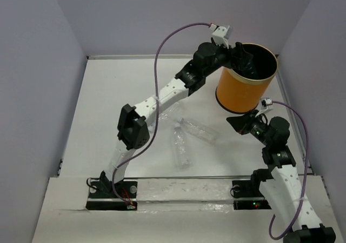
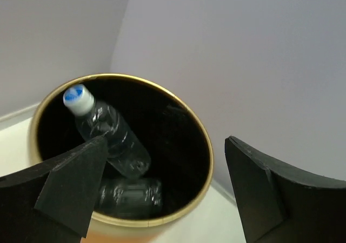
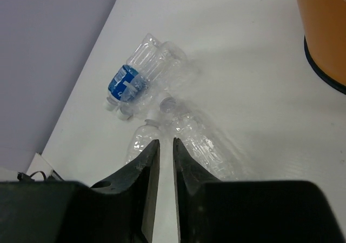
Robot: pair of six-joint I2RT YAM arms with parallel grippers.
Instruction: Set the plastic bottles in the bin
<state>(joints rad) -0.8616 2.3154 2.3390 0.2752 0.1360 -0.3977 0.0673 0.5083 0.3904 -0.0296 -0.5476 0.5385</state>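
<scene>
The left gripper point(image 1: 241, 55) is held over the open mouth of the bin point(image 1: 243, 90), which stands upright at the far right of the table point(image 1: 102, 108). In the left wrist view its fingers point(image 2: 70, 183) are seen spread wide apart, and nothing is held between them. Below them, inside the bin's black interior, a blue-capped bottle point(image 2: 111, 137) is seen leaning cap-up against the wall. A second bottle point(image 2: 130, 195) is seen lying on its side at the bottom, somewhat blurred.

The right gripper point(image 1: 234, 122) is held well above the table, in front of the bin, and is pointed toward the middle of the table. Its two fingers are brought almost together so that only a thin slit is left. Nothing is pinched in that slit.

Other bottles are left lying on the table, well apart from the bin. Near the middle, a long clear bottle point(image 1: 199, 129) is laid at an angle, and another long clear bottle point(image 1: 182, 148) is laid just beside it on the near side, their upper ends close together. Farther to the left, a labelled bottle point(image 3: 127, 83) with a blue band is seen in the right wrist view, with a plain bottle point(image 3: 162, 56) pressed against its side. In the overhead view this pair is largely covered by the left arm, so it cannot be settled whether a further bottle lies among them.
</scene>
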